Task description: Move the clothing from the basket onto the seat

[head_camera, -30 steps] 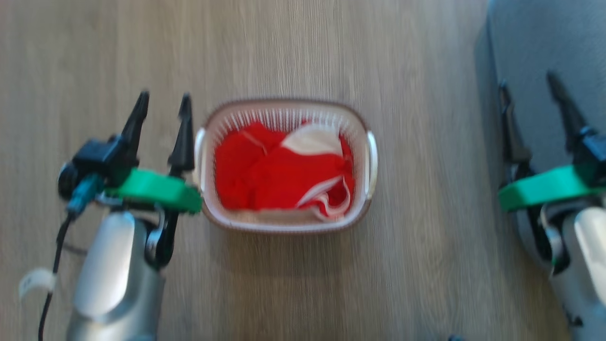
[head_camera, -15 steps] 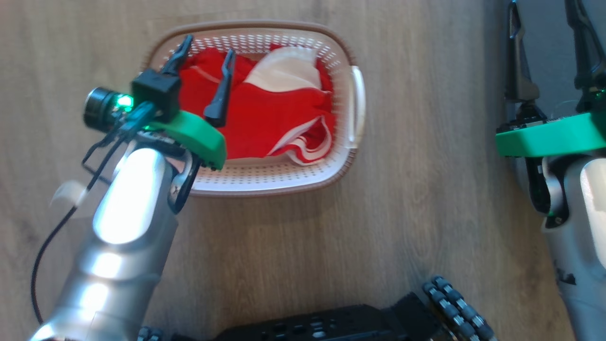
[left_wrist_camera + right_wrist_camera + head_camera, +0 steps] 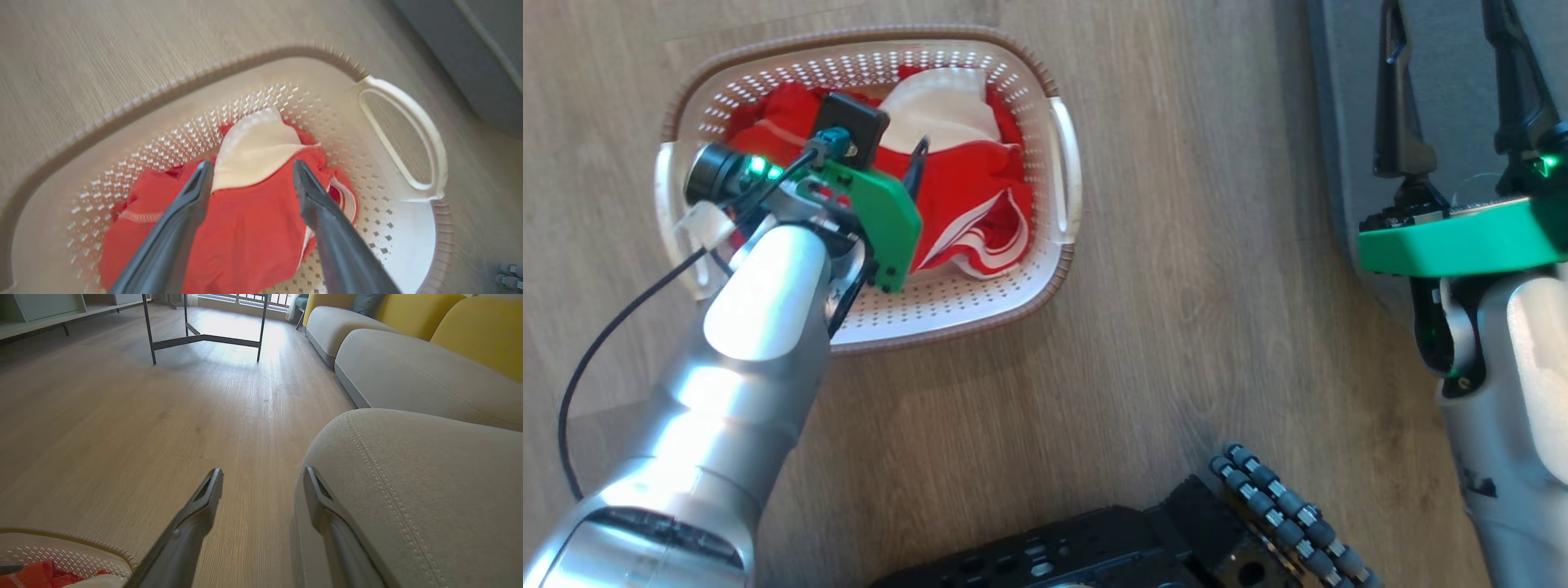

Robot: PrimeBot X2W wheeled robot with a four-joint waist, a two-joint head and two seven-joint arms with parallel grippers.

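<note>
The basket (image 3: 947, 304) stands on the wooden floor, cream and perforated with a brown rim. The clothing (image 3: 980, 196) lies in it: crumpled red fabric with white stripes, and a white cloth (image 3: 939, 106) on top toward the far side. My left gripper (image 3: 252, 165) hangs open just above the pile, its tips straddling the near edge of the white cloth (image 3: 253, 149), nothing between the fingers (image 3: 917, 167). The grey seat (image 3: 1445, 98) runs along the right. My right gripper (image 3: 262, 472) is open and empty at the rounded edge of the seat (image 3: 429, 490).
My black base (image 3: 1135, 539) and a roller wheel (image 3: 1282, 523) sit at the bottom of the head view. The right wrist view shows a dark metal table frame (image 3: 204, 339), more grey cushions (image 3: 408, 367) with yellow backs (image 3: 482, 330), and the basket's rim (image 3: 81, 545).
The head camera has tilted down and shifted. My left gripper has moved from beside the basket's left handle to above the clothing, fingers now pointing down into the basket. The right gripper stays open by the seat.
</note>
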